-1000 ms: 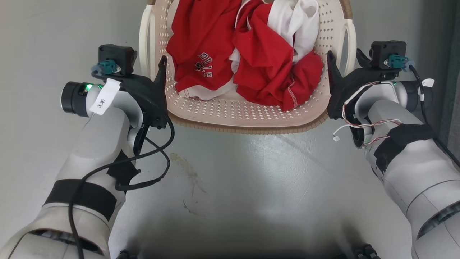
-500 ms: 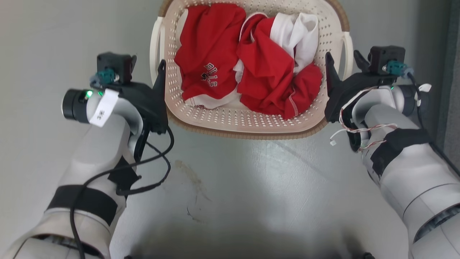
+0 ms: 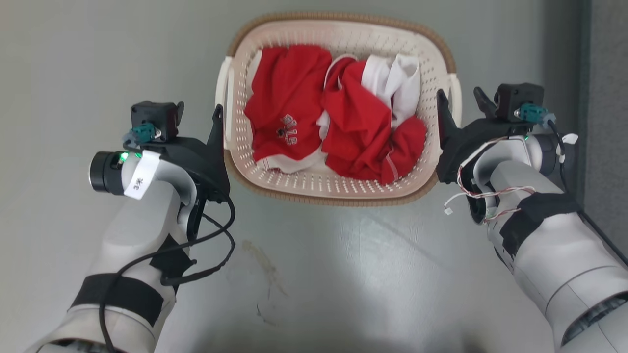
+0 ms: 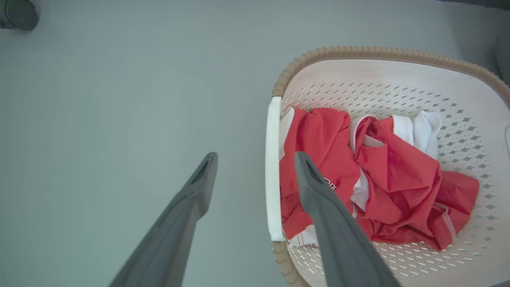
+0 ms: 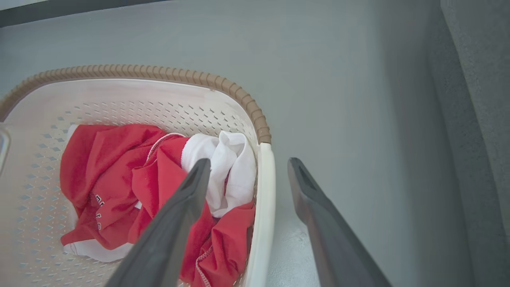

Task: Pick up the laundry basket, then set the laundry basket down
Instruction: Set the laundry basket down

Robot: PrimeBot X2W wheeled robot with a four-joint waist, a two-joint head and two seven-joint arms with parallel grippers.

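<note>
- Standing upright on the grey floor [image 3: 343, 274], the basket [image 3: 338, 198] lies ahead of the robot, midway between the two arms.
- Its cream wall is perforated and its rim is brown and ribbed.
- Red clothes [image 3: 289, 113] lie crumpled in it, with a white cloth [image 3: 400, 83] among them toward the robot's right. One red piece bears lettering that looks like "BULLS".
- The left gripper [image 4: 255, 159] is wide open and holds nothing.
- In the left wrist view the white left handle [image 4: 273, 171] lies in the gap between its fingers. One finger is over bare floor outside the basket and the other over the red clothes inside.
- Whether either finger touches the handle I cannot tell.
- The right gripper [image 5: 249, 162] is also wide open and empty.
- In the right wrist view the right handle [image 5: 266, 207] lies between its fingers. The inner finger is over the white cloth and the outer one over the floor.
- Contact there cannot be told either.
- In the head view each gripper sits just beside its own side of the basket, fingers pointing away from the robot.
- A faint brownish stain [image 3: 260, 255] marks the floor near the left forearm.
- A darker grey panel [image 3: 608, 98] runs along the robot's right, well apart from the basket.
</note>
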